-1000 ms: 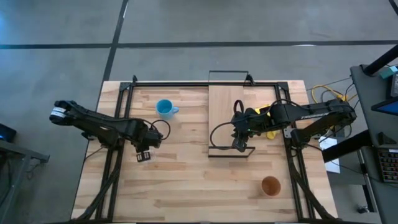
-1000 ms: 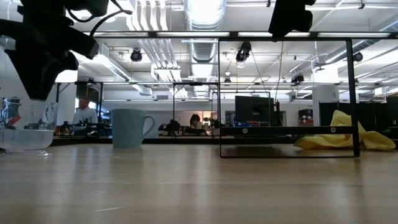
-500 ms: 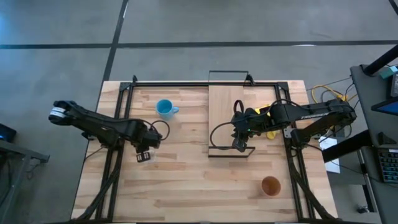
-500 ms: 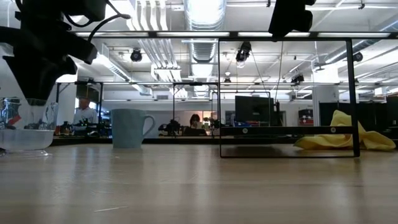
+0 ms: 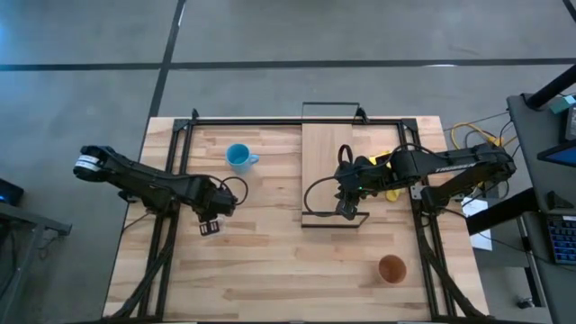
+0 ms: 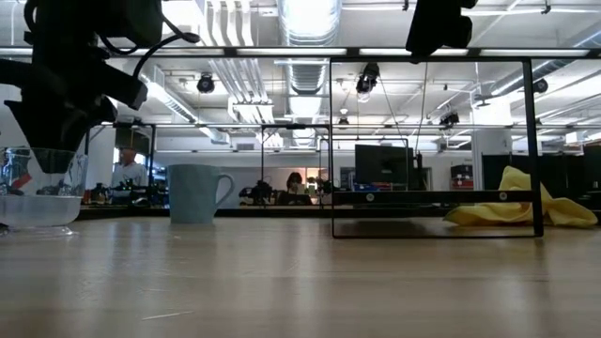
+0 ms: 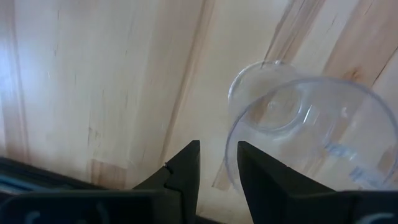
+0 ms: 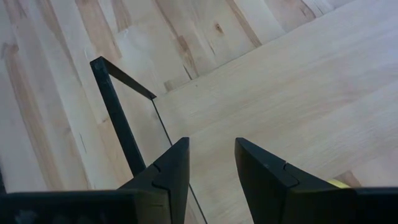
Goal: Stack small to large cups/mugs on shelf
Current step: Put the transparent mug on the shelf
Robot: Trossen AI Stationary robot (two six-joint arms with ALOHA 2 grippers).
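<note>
— How much has been stacked?

— Nothing: the narrow light-wood shelf (image 5: 329,171) is bare. The clear glass cup (image 7: 311,134) is under the left gripper (image 7: 217,165), jaws slightly spread. The light-blue handled mug (image 5: 238,157) and brown-orange cup (image 5: 391,268) are left on the desk (image 5: 270,261). The right gripper (image 5: 347,209), jaws apart, is held over the shelf.

both grippers – l (image 5: 209,225), r (image 5: 346,210) – fingers slightly parted
</note>
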